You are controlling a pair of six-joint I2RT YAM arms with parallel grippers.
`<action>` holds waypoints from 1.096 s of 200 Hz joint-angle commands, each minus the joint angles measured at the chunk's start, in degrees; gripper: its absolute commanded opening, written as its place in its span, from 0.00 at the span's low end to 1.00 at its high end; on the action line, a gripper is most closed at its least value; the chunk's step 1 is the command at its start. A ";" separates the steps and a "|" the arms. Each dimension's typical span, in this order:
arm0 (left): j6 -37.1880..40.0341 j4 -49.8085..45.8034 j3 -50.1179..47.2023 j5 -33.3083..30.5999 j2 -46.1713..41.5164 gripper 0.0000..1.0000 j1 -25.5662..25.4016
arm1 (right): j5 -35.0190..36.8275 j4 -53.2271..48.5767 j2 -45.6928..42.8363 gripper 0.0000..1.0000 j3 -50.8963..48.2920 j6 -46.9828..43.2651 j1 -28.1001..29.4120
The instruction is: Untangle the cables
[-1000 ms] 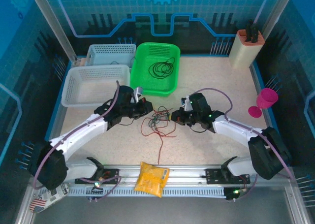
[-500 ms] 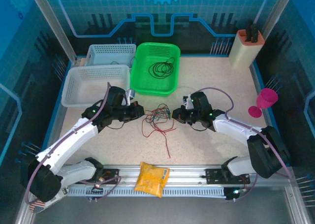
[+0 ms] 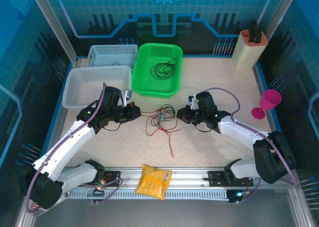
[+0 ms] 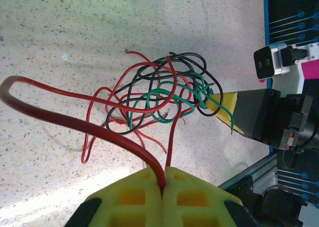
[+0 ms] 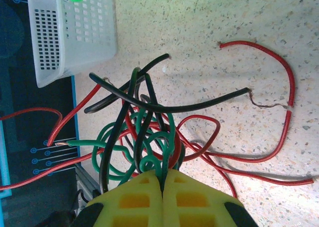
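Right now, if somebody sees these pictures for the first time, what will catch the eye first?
The knot of red, green and black cables in the middle of the table, pinched from both sides: the left gripper shut on a red strand, the right gripper shut on green and black ones. Behind it, the bright green basket holds a coil of black cable.

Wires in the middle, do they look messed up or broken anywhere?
Yes. The red, green and black wires are knotted in a clump on the table between the left gripper and right gripper, each shut on a strand. One black wire ends in a thin, bare, kinked strand, as if its coating were stripped.
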 commanded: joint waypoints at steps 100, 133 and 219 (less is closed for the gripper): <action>3.78 -1.14 1.59 4.42 -2.51 0.00 4.64 | -0.23 -0.40 -0.85 0.00 -0.43 -2.67 -1.89; 4.30 4.95 0.46 9.76 -1.36 0.00 3.62 | -0.86 -1.13 -0.37 0.00 0.99 -4.77 -0.90; 6.68 5.99 4.60 5.08 -3.43 0.00 2.21 | 2.21 -3.58 0.23 0.00 0.49 -2.18 -0.98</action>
